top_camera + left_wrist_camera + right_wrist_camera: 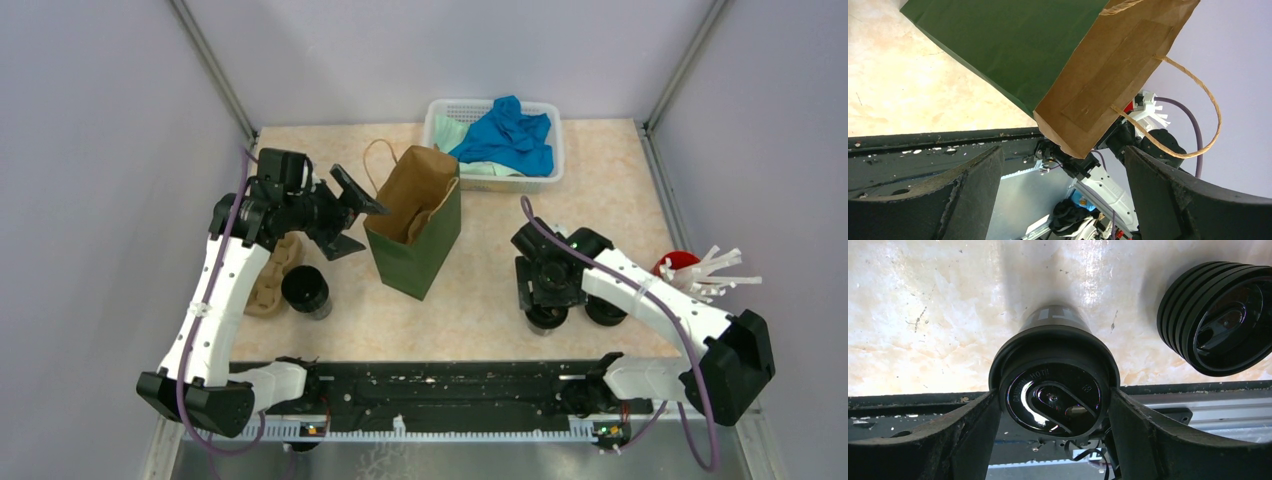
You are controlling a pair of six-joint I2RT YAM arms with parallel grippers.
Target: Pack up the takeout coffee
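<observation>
Opening around takeout coffee (1054, 365), right tool (1052, 395).

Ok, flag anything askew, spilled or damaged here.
Nothing is spilled or damaged. The paper bag stands open; the coffee cup at the right gripper is upright, lid on. Only the blue and pale green cloths lie crumpled in the white basket.

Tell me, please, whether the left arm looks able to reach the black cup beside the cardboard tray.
Probably yes: the cup stands uncovered beside the tray, close to the open, empty left gripper; the bag stands off to the side.
</observation>
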